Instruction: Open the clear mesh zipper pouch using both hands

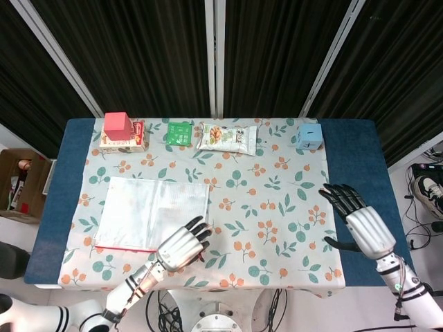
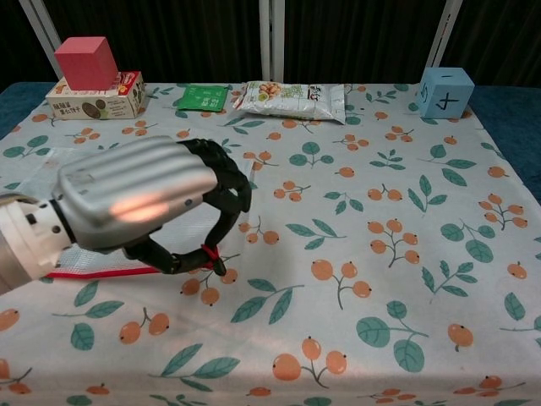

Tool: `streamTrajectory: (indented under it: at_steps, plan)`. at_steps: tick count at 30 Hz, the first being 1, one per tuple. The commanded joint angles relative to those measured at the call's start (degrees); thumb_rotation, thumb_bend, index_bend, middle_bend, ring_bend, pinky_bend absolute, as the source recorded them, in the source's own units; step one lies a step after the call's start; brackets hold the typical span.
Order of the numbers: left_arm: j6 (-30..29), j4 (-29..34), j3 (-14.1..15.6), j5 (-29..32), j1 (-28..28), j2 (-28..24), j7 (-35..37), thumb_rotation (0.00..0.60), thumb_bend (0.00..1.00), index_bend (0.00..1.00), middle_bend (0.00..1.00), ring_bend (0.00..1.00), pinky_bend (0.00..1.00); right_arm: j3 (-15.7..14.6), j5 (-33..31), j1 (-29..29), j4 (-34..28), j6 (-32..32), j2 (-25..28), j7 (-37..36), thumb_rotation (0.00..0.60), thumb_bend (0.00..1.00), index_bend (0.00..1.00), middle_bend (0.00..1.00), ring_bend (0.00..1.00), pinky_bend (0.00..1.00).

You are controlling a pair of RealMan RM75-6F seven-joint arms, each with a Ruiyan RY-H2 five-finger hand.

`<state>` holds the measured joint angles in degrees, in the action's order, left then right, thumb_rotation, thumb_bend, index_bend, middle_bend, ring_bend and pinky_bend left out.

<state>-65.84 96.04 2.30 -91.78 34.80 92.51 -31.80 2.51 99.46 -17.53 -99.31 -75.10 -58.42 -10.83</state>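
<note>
Two hands are needed for this job, and only one of mine is on the pouch so far.

My table [image 1: 353,173] has a flowery cloth on it. On the left half of it, near the front edge, lies the pouch [image 1: 152,213], flat and see-through. I think it is mostly closed, but I cannot see the teeth of the red zipper [image 2: 101,272] along its front edge.

My left hand [image 2: 139,207] is at the front right corner of the pouch. Its fingers [image 2: 221,173] are curled in, and the thumb and one finger pinch the little red pull tab [image 2: 209,253] at the end of the zipper. So the grabbing part looks done.

My right hand [image 1: 361,221] hangs over the right edge of the table, well apart from the pouch. Its fingers are spread and hold nothing.

I think most of the job is left. My right hand has to come across and hold the pouch down. Then my left hand can drag the tab along the zipper.
</note>
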Motion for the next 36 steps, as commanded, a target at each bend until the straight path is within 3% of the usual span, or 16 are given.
streamTrajectory:
  at_steps: [1, 7, 9, 12, 16, 25, 36]
  plan:
    - [-6.15, 3.45, 0.41, -2.24, -3.93, -1.57, -1.14, 0.6, 0.4, 0.68, 0.39, 0.31, 0.23, 1.89, 0.77, -6.68, -5.56, 7.87, 1.24, 0.97, 0.6, 0.08, 0.0, 0.0, 0.0, 0.0]
    - [-12.26, 6.54, -0.85, -3.63, -7.31, -1.82, -2.79, 0.6, 0.39, 0.69, 0.53, 0.46, 0.39, 5.41, -0.91, -15.43, -10.47, 17.55, 0.17, 2.42, 0.6, 0.08, 0.01, 0.04, 0.0, 0.0]
    - [-13.8, 7.16, -1.41, -3.85, -8.18, -1.65, -3.01, 0.6, 0.39, 0.7, 0.58, 0.51, 0.44, 6.77, -2.47, -17.86, -11.72, 20.39, -0.6, 4.61, 0.6, 0.08, 0.06, 0.06, 0.0, 0.0]
    - [-15.29, 7.91, -2.16, -3.99, -9.19, -1.39, -3.33, 0.6, 0.39, 0.7, 0.64, 0.56, 0.48, 9.24, -6.47, -21.73, -13.36, 25.03, -2.65, 11.56, 0.6, 0.08, 0.18, 0.11, 0.0, 0.0]
    - [-16.17, 8.53, -3.2, -3.9, -10.0, -0.74, -3.63, 0.6, 0.38, 0.7, 0.68, 0.59, 0.5, 12.71, -15.45, -27.47, -14.67, 30.58, -7.06, 22.41, 0.6, 0.08, 0.19, 0.11, 0.0, 0.0]
    - [-16.34, 9.72, -4.24, -3.86, -11.06, -0.33, -4.26, 0.6, 0.38, 0.71, 0.68, 0.59, 0.5, 14.99, -33.87, -38.53, -10.08, 32.47, -19.02, 39.62, 0.6, 0.08, 0.19, 0.12, 0.0, 0.0]
    - [-16.33, 10.1, -5.37, -3.23, -12.08, -0.58, -3.43, 0.6, 0.38, 0.71, 0.68, 0.59, 0.5, 14.23, -41.29, -46.2, -0.12, 31.9, -31.09, 40.31, 0.6, 0.11, 0.29, 0.14, 0.0, 0.0]
